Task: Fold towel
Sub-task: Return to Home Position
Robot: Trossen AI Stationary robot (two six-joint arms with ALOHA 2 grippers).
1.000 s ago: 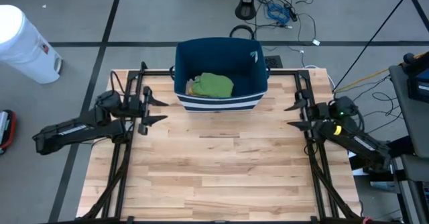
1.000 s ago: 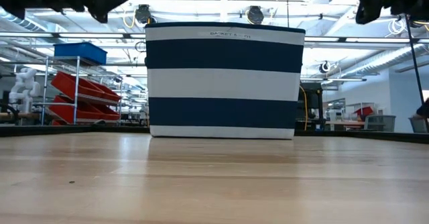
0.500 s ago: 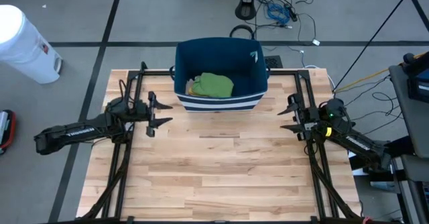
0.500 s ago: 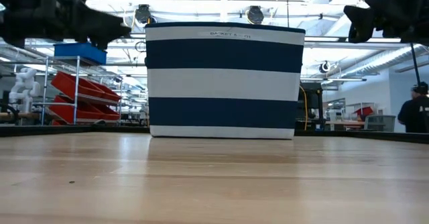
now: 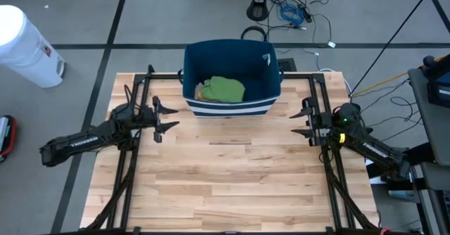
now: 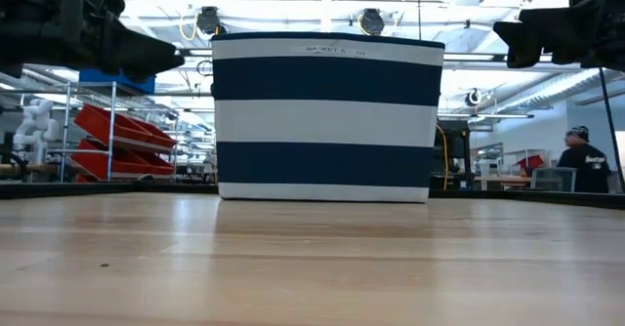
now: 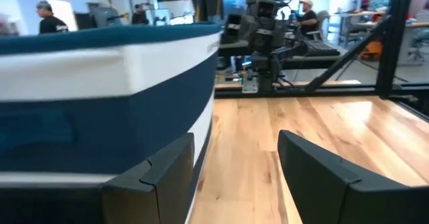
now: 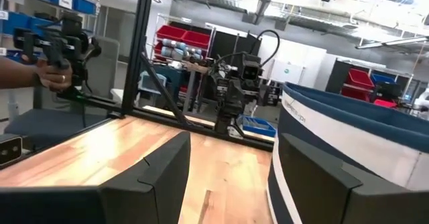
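**Towels in the bin, both arms empty and flanking it**

Seen from above, a blue bin (image 5: 228,109) with white stripes stands at the middle of the back edge of a pale wooden surface (image 5: 232,186). Inside it lies a folded green towel (image 5: 226,89), its long axis running side to side across the bin. The edge of a paler towel (image 5: 201,91) shows beside it. Nothing else lies on the surface.

The left arm (image 5: 98,133) reaches in from the left side and the right arm (image 5: 358,142) from the right. Each points inward, toward the other. The left jaws are apart and hold nothing; so do the right jaws. Both wrist views show the two dark fingers spread, with bare wood between them and the bin's striped wall off to one side.

The bin lies between the two arms and a little farther back. Both sets of jaws are outside it, near its front corners. The left jaws are the nearer pair, just beside the front-left corner, while the right jaws stand more clearly apart from the front-right corner. From table height, both arms hang well above the surface, at about the level of the bin's rim.

The folding and stowing look finished. What remains, as a judgement, is drawing each arm outward to rest, with the left arm needing more care near the bin's wall.
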